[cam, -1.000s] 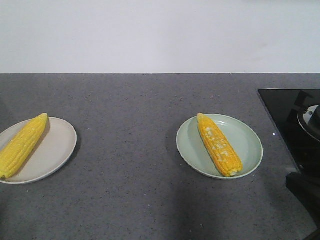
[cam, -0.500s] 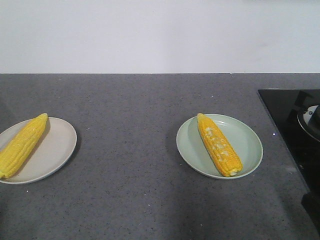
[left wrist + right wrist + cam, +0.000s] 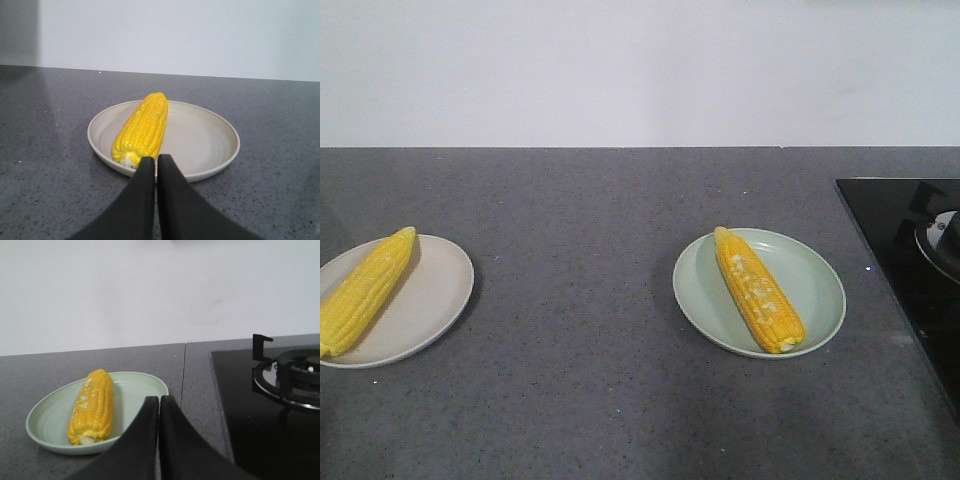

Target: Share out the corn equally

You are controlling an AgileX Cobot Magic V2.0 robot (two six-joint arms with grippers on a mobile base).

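One corn cob [image 3: 362, 290] lies on a beige plate [image 3: 430, 300] at the left of the grey counter. A second corn cob [image 3: 758, 290], with pale patches, lies on a pale green plate [image 3: 815, 275] right of centre. Neither gripper shows in the front view. In the left wrist view my left gripper [image 3: 156, 160] is shut and empty, just short of the beige plate [image 3: 210, 145] and its cob [image 3: 142, 127]. In the right wrist view my right gripper [image 3: 159, 400] is shut and empty, at the near right of the green plate [image 3: 135, 390] holding the patchy cob [image 3: 92, 405].
A black glass hob [image 3: 905, 260] with a gas burner [image 3: 295, 375] takes up the counter's right side. A white wall runs behind the counter. Bare grey counter [image 3: 570, 290] lies between the two plates.
The dark right arm at the front view's lower right corner has drawn back out of the picture. Both cobs and plates stay where they were.
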